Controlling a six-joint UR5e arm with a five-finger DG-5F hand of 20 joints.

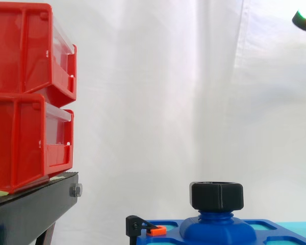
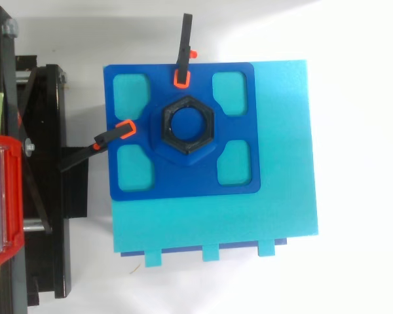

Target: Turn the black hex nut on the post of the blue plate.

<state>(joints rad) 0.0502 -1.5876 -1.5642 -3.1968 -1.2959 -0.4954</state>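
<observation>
The black hex nut (image 1: 217,196) (image 2: 187,125) sits on the blue post (image 1: 212,218) that rises from the middle of the blue plate (image 2: 183,180). The plate has several cyan windows around the post. A small part of my hand (image 1: 304,20) glows green and red at the top right corner of the side view, far above the nut and to its right, touching nothing.
The blue plate lies on a cyan base (image 2: 278,163), held by two black clamps with orange tips (image 2: 182,62) (image 2: 108,136). Two stacked red bins (image 1: 25,92) stand on a black stand (image 1: 33,206) to the left.
</observation>
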